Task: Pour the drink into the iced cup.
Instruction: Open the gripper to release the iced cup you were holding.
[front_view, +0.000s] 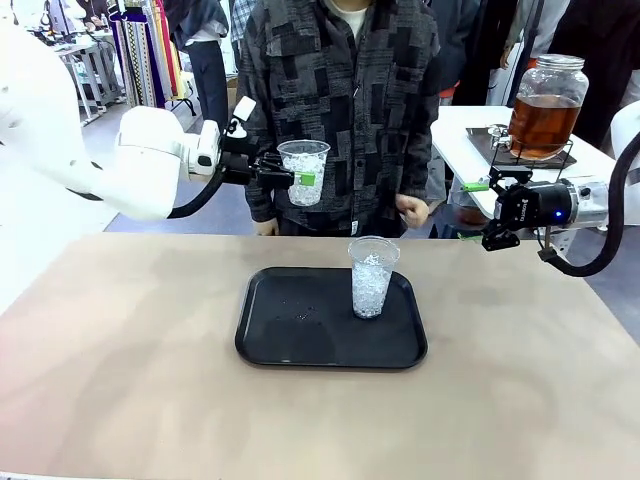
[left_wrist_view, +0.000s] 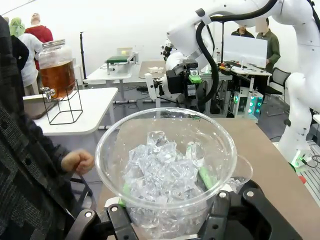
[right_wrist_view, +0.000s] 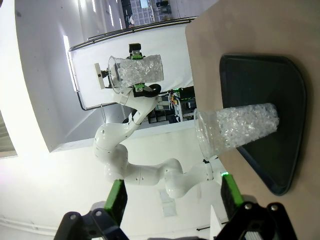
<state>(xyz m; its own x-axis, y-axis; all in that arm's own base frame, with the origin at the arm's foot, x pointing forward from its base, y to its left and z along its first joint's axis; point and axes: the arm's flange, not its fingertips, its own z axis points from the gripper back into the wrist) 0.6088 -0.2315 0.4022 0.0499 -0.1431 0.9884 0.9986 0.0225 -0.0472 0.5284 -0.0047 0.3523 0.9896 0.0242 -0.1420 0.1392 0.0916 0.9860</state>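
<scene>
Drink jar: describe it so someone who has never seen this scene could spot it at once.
Past the brown table's far right corner stands a white side table. On it, raised on a black wire stand, sits a large clear glass jar with a metal lid. Unlike the two ice-filled cups, it holds amber-brown liquid and is much bigger.

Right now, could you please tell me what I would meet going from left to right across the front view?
Iced cup gripped in the left claw → second iced cup standing on the tray → open right claw → drink jar.
</scene>
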